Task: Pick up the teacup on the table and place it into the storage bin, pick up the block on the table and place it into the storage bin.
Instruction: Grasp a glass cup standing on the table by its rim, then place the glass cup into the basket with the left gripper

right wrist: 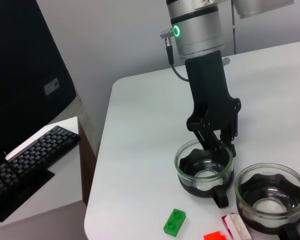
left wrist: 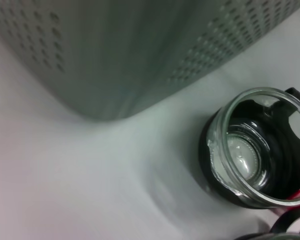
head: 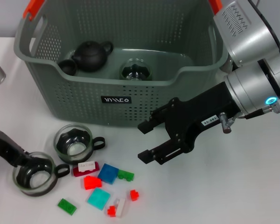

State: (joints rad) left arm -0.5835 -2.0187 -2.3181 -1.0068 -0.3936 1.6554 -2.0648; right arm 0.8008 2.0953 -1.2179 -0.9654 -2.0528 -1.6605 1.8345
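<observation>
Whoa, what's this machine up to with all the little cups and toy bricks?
It's tidying the table into the storage bin. The left end effector is closing on the rim of one glass teacup; a second teacup and the blocks wait on the table. The right end effector hovers open beside the bin, which already holds a teapot.

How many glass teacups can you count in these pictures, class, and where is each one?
3. One teacup sits inside the storage bin beside a black teapot. Two stand on the table before the bin: one free, one at the left gripper. The bin walls may hide more.
</observation>
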